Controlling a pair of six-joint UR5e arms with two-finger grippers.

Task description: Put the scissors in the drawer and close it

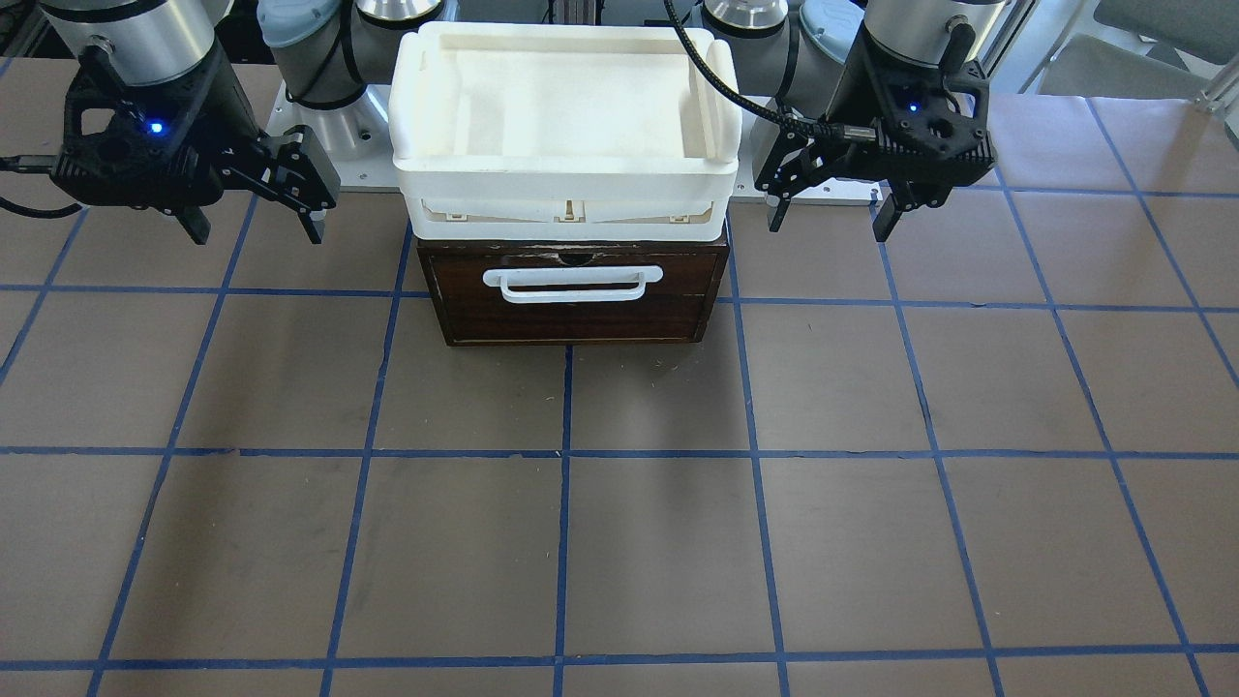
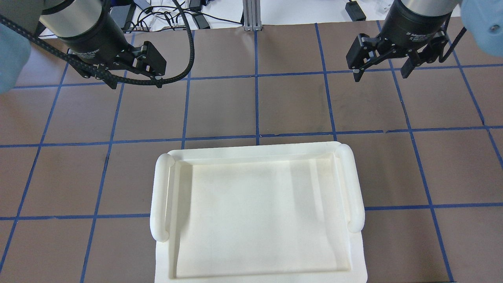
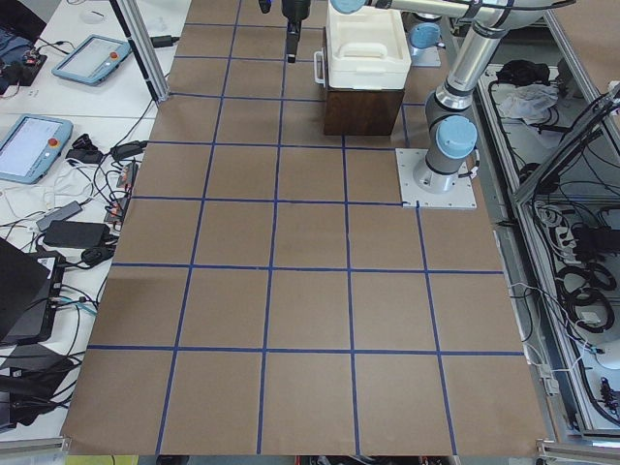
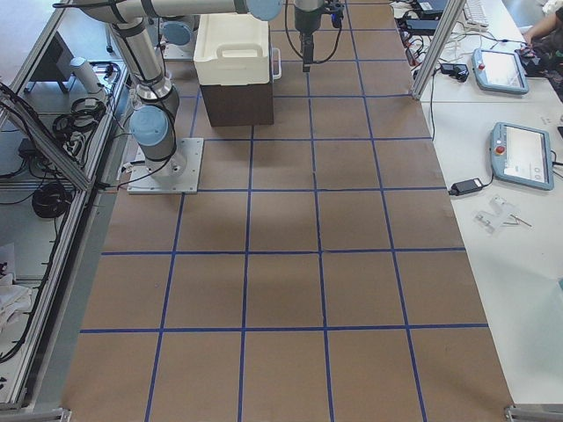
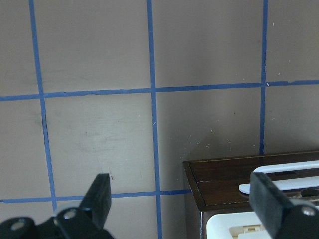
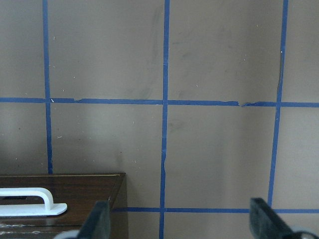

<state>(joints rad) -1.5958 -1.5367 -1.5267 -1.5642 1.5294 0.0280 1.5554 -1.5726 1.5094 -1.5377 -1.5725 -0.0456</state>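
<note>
The drawer (image 1: 576, 315) has a dark brown front and a white wire bar handle (image 1: 578, 284). It sits pushed in, flush with its wooden box. The scissors show in no view. My left gripper (image 1: 831, 208) hangs open and empty above the table beside the box, on the right in the front-facing view. It also shows in the overhead view (image 2: 131, 80). My right gripper (image 1: 256, 227) hangs open and empty on the other side, and shows in the overhead view (image 2: 381, 74). The left wrist view shows the drawer front (image 5: 224, 179) and the right wrist view shows it too (image 6: 65, 186).
A white plastic tray (image 1: 566, 174) rests on top of the wooden box and hides it in the overhead view (image 2: 161, 196). The brown table (image 1: 619, 542) has a blue tape grid. Tablets and cables lie on side benches (image 3: 34, 145).
</note>
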